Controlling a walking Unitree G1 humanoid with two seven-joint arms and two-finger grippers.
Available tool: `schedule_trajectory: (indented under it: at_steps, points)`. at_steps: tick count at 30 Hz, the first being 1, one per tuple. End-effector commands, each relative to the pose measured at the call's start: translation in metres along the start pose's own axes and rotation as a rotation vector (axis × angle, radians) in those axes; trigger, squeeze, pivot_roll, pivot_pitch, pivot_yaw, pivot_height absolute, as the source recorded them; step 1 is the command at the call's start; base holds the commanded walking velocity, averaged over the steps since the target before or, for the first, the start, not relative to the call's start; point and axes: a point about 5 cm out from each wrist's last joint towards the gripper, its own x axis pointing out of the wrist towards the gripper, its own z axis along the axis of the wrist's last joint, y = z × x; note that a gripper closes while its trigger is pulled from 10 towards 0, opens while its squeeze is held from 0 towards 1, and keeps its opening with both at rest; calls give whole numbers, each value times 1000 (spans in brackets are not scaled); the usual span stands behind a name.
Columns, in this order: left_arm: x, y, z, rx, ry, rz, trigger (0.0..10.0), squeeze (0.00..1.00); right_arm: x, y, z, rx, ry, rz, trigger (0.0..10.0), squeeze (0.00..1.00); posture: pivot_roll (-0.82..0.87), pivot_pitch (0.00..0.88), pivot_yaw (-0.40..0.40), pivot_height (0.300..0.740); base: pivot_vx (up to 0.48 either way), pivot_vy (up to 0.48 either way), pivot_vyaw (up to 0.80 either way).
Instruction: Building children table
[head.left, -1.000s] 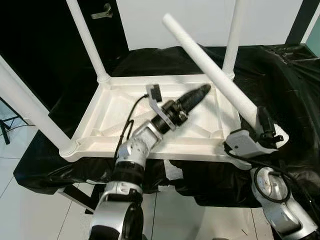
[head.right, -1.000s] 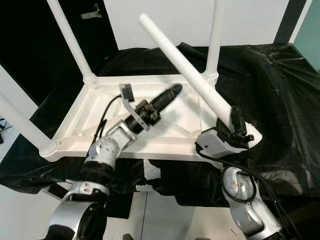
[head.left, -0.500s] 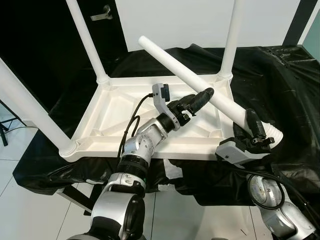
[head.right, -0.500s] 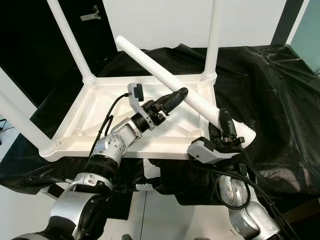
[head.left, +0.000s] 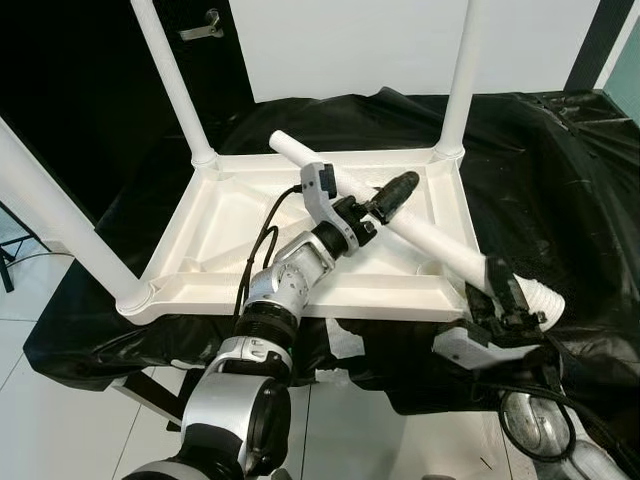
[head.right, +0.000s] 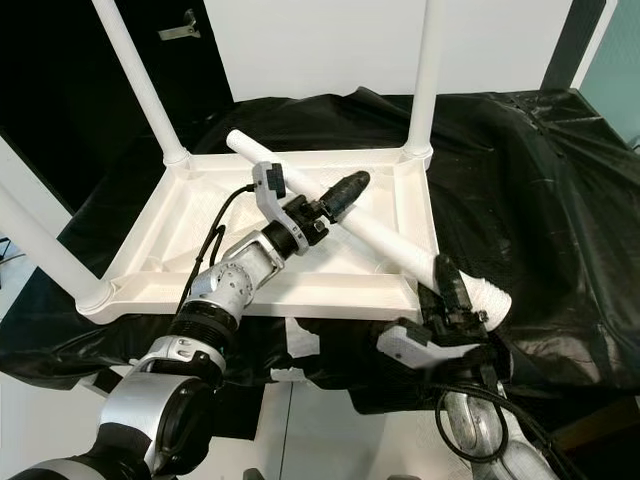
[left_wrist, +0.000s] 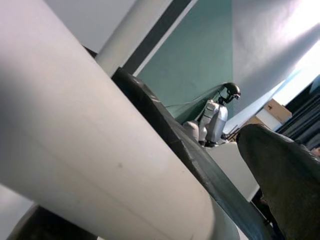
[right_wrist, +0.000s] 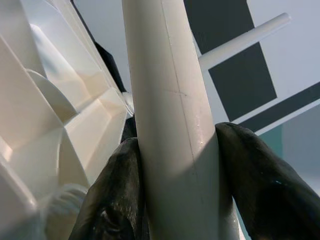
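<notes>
While the upturned white table top (head.left: 300, 290) is lying on the black cloth (head.left: 560, 170) with three legs already standing up from its corners, I am holding the fourth leg (head.left: 420, 230) with my right arm. This loose leg is lying low across the tray, and its long axis is running from about ten o'clock, where the plain end is near the far left corner, to about four o'clock, where the threaded end is hanging out past the near right corner. My right gripper (head.left: 505, 300) is clamping the leg close to that threaded end; in the right wrist view both black fingers (right_wrist: 260, 185) are pressing on the two sides of the white tube. My left gripper (head.left: 395, 190) is touching the middle of the leg from the seven o'clock side, but whether its fingers are closing around the tube, I cannot tell. The empty socket (head.left: 432, 268) at the near right corner is lying just at eight o'clock from my right gripper, so I am judging that the right arm is the nearer one, and that the threaded end must come back and stand up over this socket.
</notes>
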Motion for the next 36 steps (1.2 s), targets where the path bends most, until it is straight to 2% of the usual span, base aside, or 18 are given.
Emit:
schedule_trajectory:
  at_steps: [1,3,4,5,6,11,20,21,24,25,26,28,29,30,31,33,35,36]
  points:
    - [12,-15,1,-31,-44,-76,10000,0,-2,4,-2,-9,12,10,10000,0,-234,0,98,740,0,0,0]
    - [13,-17,4,-40,-67,-95,10000,0,-4,5,-3,-9,18,13,10000,0,-234,0,98,740,0,0,0]
    - [13,-19,7,-46,-88,-121,8510,0,-6,6,-4,-12,23,20,10000,0,-232,0,98,740,0,0,0]
    - [13,-19,7,-46,-88,-121,8510,0,-6,6,-4,-12,23,20,10000,0,-232,0,98,740,0,0,0]
    - [13,-21,10,-60,-108,-151,0,0,-8,8,-5,-14,27,24,10000,0,-233,0,100,740,0,0,0]
    - [11,-28,21,-79,-190,-227,0,0,-4,7,-5,-14,26,9,10000,0,-235,0,102,740,0,0,0]
    - [9,-33,22,-73,-203,-283,0,0,5,2,-2,37,9,-4,10000,0,-232,0,95,740,0,0,0]
    - [9,-33,22,-75,-205,-284,0,0,6,0,-1,45,7,-11,10000,1000,-232,0,93,740,0,0,0]
    - [8,-33,22,-80,-208,-286,0,0,10,-3,1,58,3,-20,10000,1000,-233,0,92,740,0,0,0]
    - [8,-34,22,-84,-213,-297,0,0,14,-9,4,127,14,-36,10000,1000,-231,0,93,740,0,0,0]
    - [8,-34,22,-84,-213,-297,0,0,14,-9,4,127,14,-36,10000,1000,-231,0,93,740,0,0,0]
    - [7,-37,24,-93,-219,-323,0,0,27,-23,10,336,73,-66,10000,953,-236,0,94,740,0,0,0]
    - [7,-37,24,-93,-219,-323,0,0,27,-23,10,336,73,-66,10000,953,-236,0,94,740,0,0,0]
    - [6,-38,24,-97,-219,-337,0,0,35,-28,13,462,105,-46,10000,0,-240,0,94,740,0,0,0]
    - [6,-38,24,-97,-219,-337,0,0,35,-28,13,462,105,-46,10000,0,-240,0,94,740,0,0,0]
    - [7,-40,22,-100,-211,-348,0,0,50,-24,26,761,159,130,10000,0,-240,0,93,740,0,0,0]
    - [7,-41,21,-101,-206,-351,0,0,53,-23,34,848,144,202,10000,0,-240,0,93,740,0,0,0]
    - [8,-42,20,-99,-201,-357,0,0,54,-22,40,939,158,268,10000,0,-239,0,91,740,0,0,0]
